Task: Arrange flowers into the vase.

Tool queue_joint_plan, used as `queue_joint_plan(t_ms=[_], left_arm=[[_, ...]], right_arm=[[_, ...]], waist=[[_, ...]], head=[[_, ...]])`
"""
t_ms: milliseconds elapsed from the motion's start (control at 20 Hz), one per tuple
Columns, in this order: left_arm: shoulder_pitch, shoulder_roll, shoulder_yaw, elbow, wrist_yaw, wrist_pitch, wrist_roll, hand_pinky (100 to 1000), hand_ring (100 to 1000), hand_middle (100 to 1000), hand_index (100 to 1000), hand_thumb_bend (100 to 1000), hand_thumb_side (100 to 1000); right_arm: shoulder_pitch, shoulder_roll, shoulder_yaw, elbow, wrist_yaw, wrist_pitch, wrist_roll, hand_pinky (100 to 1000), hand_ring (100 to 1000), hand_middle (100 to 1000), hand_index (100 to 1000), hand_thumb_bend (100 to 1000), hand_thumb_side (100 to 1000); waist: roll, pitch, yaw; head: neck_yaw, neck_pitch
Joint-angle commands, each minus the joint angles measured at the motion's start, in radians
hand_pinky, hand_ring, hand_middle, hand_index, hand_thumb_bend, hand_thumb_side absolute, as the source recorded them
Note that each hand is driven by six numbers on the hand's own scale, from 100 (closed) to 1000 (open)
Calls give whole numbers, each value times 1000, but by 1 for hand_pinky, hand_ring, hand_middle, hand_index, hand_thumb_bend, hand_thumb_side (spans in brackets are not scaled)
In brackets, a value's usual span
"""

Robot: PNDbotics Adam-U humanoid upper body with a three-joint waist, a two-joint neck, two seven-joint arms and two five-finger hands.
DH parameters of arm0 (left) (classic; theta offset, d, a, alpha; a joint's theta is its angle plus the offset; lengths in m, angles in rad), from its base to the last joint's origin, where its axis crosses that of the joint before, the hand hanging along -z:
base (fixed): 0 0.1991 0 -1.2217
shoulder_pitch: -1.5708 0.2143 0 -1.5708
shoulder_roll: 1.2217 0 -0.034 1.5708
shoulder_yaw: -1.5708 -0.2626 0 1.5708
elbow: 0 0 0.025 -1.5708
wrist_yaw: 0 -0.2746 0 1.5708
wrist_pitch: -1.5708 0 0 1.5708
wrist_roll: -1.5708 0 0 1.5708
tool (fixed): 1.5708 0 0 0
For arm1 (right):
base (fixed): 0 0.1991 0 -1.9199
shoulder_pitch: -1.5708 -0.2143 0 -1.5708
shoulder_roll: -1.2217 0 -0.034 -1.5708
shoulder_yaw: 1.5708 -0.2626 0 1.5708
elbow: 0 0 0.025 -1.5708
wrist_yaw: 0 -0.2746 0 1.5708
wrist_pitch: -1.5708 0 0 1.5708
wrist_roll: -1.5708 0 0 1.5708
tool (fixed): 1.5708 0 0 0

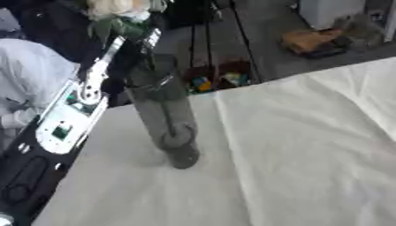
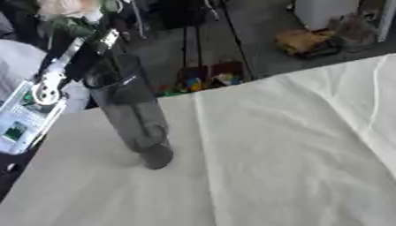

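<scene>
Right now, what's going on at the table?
The robot's left arm reaches in from the left toward the top of a tall grey see-through vase that stands on the white tablecloth. A pale flower with green leaves sits at the top of the vase, its stem going down inside. The left hand itself is in view just below the bloom. The right hand is not in view.

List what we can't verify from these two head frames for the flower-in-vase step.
- Left hand: both views, blurred at the flower's stem; finger state unreadable.
- Flower: bloom cut off by the top edge, though its stem shows inside the vase.
- Right hand: in neither view.
- Other flowers: none visible on the white tablecloth.
</scene>
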Motion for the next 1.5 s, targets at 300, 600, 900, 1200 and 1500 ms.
queue_joint_plan(t_ms=[300,600,900,1200,1500], left_arm=[[-20,43,44,-22,0,-1,-62,984,968,994,1000,227,1000],[-18,44,39,-28,24,-8,-91,995,976,1000,1000,375,1000],[-13,50,23,-10,51,-33,-172,1000,1000,1000,1000,491,1000],[-17,54,44,-1,63,-24,-261,1000,1000,1000,1000,544,1000],[-17,58,63,-8,63,3,-311,1000,1000,1000,1000,505,1000]], right_arm=[[-7,-9,-5,-17,-7,-2,-4,672,670,467,666,100,1000],[-7,-10,-4,-17,-8,-2,-3,673,671,467,666,100,1000],[-6,-10,-3,-17,-14,-2,-2,673,671,466,666,100,1000],[-5,-11,-4,-17,-21,-2,-1,673,671,466,665,100,1000],[-3,-10,-5,-17,-24,-1,-3,672,671,465,664,100,1000]], waist=[[-9,-26,5],[-9,-25,7],[-9,-28,11],[-11,-31,13],[-11,-33,14]], head=[[1,-10],[0,-11],[0,-10],[-1,-11],[-2,-11]])
